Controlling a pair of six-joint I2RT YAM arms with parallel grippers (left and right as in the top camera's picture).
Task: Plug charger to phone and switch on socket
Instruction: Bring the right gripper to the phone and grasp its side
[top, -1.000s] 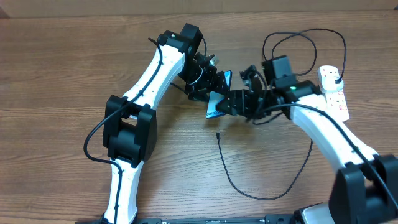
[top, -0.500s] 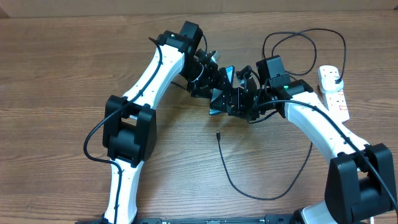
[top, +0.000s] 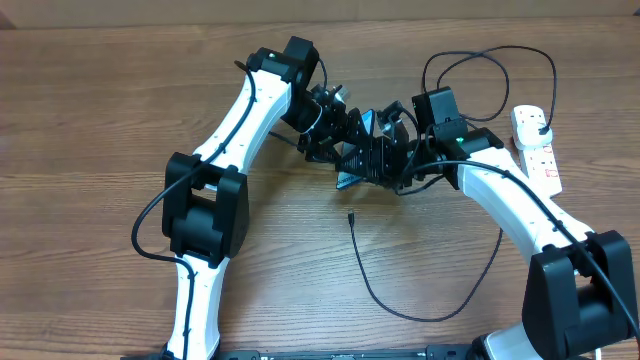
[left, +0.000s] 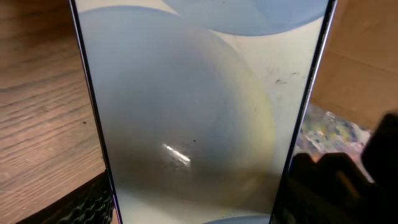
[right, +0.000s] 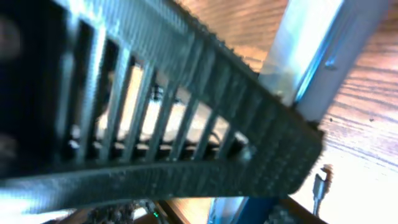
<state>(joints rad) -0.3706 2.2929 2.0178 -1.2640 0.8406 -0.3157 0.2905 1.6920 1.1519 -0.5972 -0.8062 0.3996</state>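
Observation:
The phone (top: 350, 175) is held tilted up off the table at the centre back. My left gripper (top: 337, 140) is shut on it; in the left wrist view its pale blue screen (left: 199, 112) fills the frame between my fingers. My right gripper (top: 390, 157) is pressed close against the phone's right side; whether its jaws are closed does not show. A ribbed finger crosses the right wrist view, with the phone's blue edge (right: 308, 56) behind it. The charger's connector tip (top: 351, 217) lies free on the table below the phone, also in the right wrist view (right: 318, 185). The socket (top: 537, 150) lies at the far right.
The thin black cable (top: 400, 305) curves from the tip toward the front, then up the right side and loops at the back to a black plug (top: 541, 122) in the power strip. Both arms crowd the centre back of the wooden table (top: 100, 120).
My right gripper has moved left, up against the phone. The phone has shifted slightly right and up in the left gripper. The cable tip has not moved.

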